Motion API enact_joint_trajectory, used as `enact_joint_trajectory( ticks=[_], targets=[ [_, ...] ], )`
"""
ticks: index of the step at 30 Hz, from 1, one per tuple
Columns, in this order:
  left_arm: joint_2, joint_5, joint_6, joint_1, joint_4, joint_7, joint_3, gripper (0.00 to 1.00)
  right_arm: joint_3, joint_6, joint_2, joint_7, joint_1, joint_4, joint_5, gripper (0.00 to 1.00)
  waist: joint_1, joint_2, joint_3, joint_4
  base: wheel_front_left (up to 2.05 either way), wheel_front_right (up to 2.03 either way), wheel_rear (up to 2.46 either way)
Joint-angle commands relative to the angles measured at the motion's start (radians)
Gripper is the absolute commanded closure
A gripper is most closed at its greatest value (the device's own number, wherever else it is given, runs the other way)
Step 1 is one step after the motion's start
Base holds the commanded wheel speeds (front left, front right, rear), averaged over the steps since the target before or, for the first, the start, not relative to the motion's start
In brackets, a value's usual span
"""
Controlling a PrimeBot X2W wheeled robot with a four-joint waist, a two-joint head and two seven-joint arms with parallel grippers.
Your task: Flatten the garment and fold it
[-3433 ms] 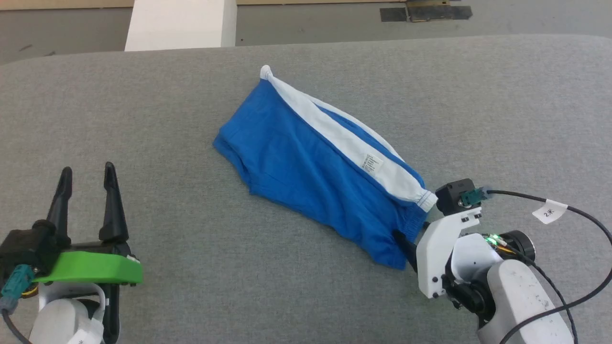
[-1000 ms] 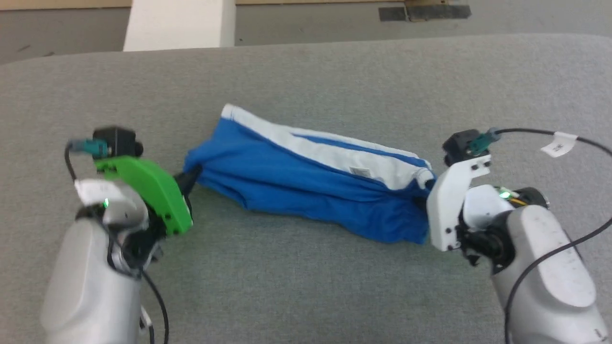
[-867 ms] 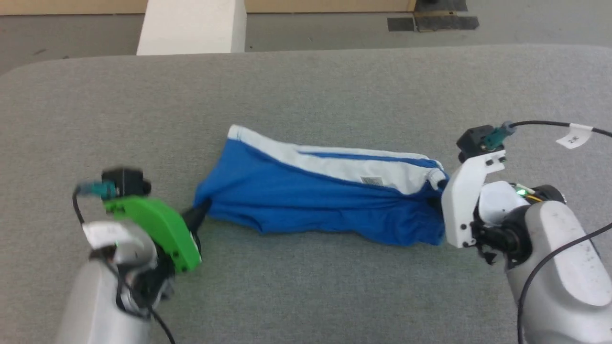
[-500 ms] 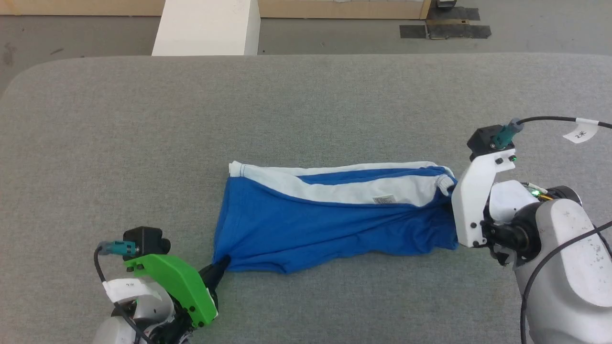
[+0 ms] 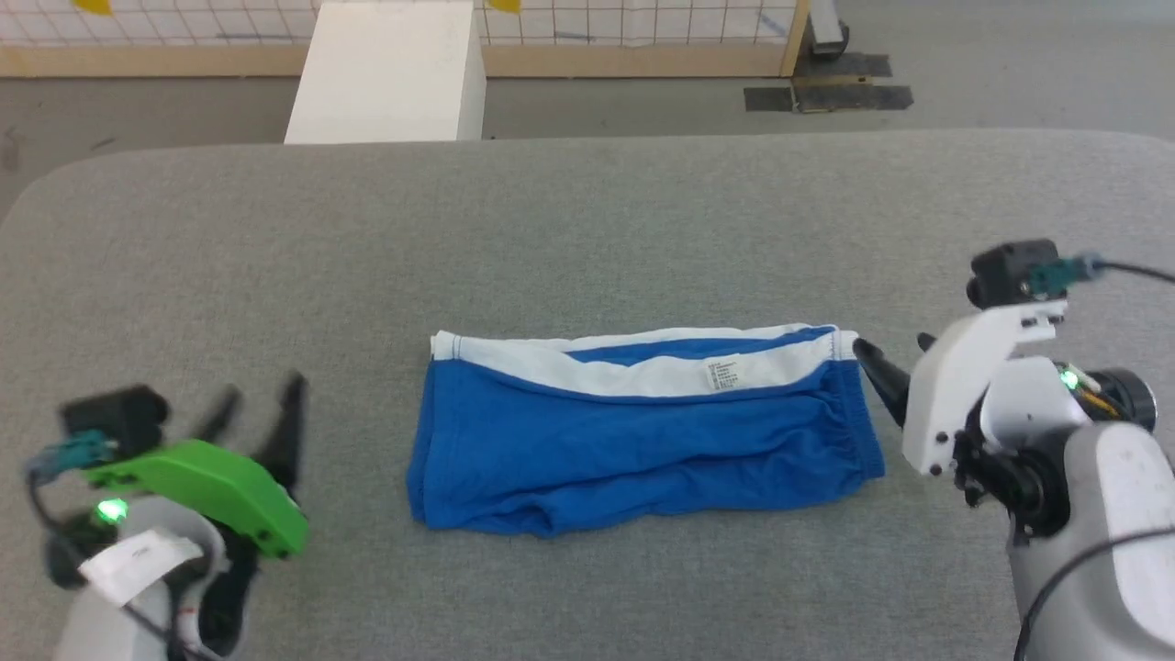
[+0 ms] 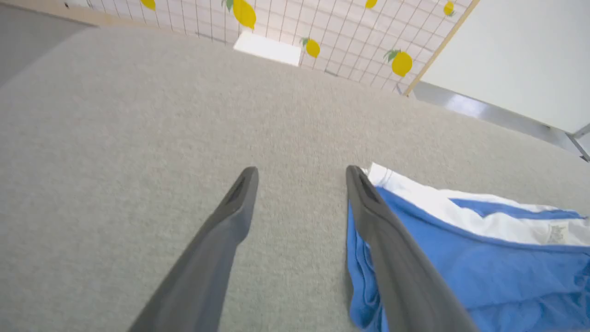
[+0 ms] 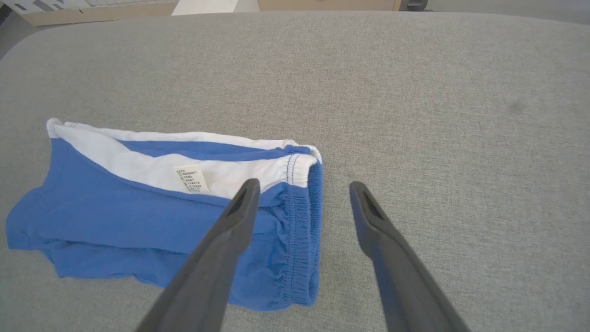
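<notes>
The blue garment [image 5: 633, 441] lies flat on the grey table, folded lengthwise, its white stripe along the far edge and a small white label [image 5: 723, 375] on it. Its gathered waistband [image 7: 302, 230] is at the right end. My left gripper [image 5: 262, 408] hovers open to the left of the garment, holding nothing; the hem end of the garment [image 6: 461, 258] lies just right of its fingers. My right gripper [image 5: 886, 363] is open beside the waistband, off the cloth; in the right wrist view its fingers straddle the garment's edge [image 7: 302, 184].
The grey padded table [image 5: 587, 229] has a rounded far-left corner. Beyond it stand a white block [image 5: 386, 73] and a gridded wall panel with yellow lemon prints [image 6: 401, 62]. Bare table surrounds the garment on all sides.
Both grippers pulled the garment taut and swung it square to the table, then let go and opened. The left gripper has drawn back left; the head camera tilted up.
</notes>
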Motion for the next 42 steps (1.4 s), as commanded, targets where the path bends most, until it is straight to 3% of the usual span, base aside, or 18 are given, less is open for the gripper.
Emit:
enact_joint_trajectory(
  ticks=[1,6,9,17,23,30,31,33,37,42],
  targets=[
    [0.022,0.051,-0.016,-0.021,-0.006,-0.079,0.002,0.0,-0.018,-0.002,0.017,-0.032,0.042,-0.019,-0.017,0.0,0.0,0.0,-0.009,-0.013,0.0,0.0,0.0],
    [0.052,0.19,-0.058,-0.013,0.008,-0.464,0.01,0.0,-0.049,-0.002,0.039,-0.083,0.113,-0.054,-0.076,0.0,0.0,0.0,0.0,-0.034,0.0,0.0,0.0],
    [0.064,0.256,-0.074,-0.005,0.042,-0.575,0.001,0.0,-0.032,-0.002,0.041,-0.08,0.117,-0.043,-0.077,0.0,0.0,0.0,0.021,-0.04,0.0,0.0,0.0],
    [-0.007,0.366,-0.088,-0.014,-0.084,-0.588,0.071,0.0,0.007,-0.002,0.042,-0.019,-0.016,0.069,-0.127,0.0,0.0,0.0,0.094,-0.019,0.0,0.0,0.0],
    [-0.047,0.379,-0.115,-0.03,-0.097,-0.588,0.108,0.0,0.021,-0.002,0.042,0.014,-0.11,0.18,-0.202,0.0,0.0,0.0,0.143,0.016,0.0,0.0,0.0],
    [-0.066,0.382,-0.128,-0.042,-0.092,-0.588,0.123,0.0,0.033,-0.002,0.042,0.009,-0.147,0.309,-0.204,0.0,0.0,0.0,0.164,0.036,0.0,0.0,0.0],
    [-0.066,0.382,-0.129,-0.041,-0.09,-0.588,0.121,0.0,0.035,-0.002,0.042,0.015,-0.147,0.33,-0.196,0.5,0.0,0.0,0.163,0.037,0.0,0.0,0.0],
    [-0.065,0.378,-0.13,-0.037,-0.082,-0.588,0.114,0.0,0.032,-0.002,0.042,0.011,-0.15,0.352,-0.178,1.0,0.0,0.0,0.162,0.038,0.0,0.0,0.0],
    [-0.057,0.366,-0.131,-0.03,-0.075,-0.588,0.092,0.0,-0.008,-0.002,0.042,0.005,-0.149,0.364,-0.179,1.0,0.0,0.0,0.15,0.035,0.0,0.0,0.0],
    [-0.054,0.363,-0.131,-0.016,-0.065,-0.588,0.096,0.0,-0.118,-0.002,0.013,0.05,-0.14,0.325,-0.284,1.0,0.0,0.0,0.137,0.027,0.0,0.0,0.0]
  ],
)
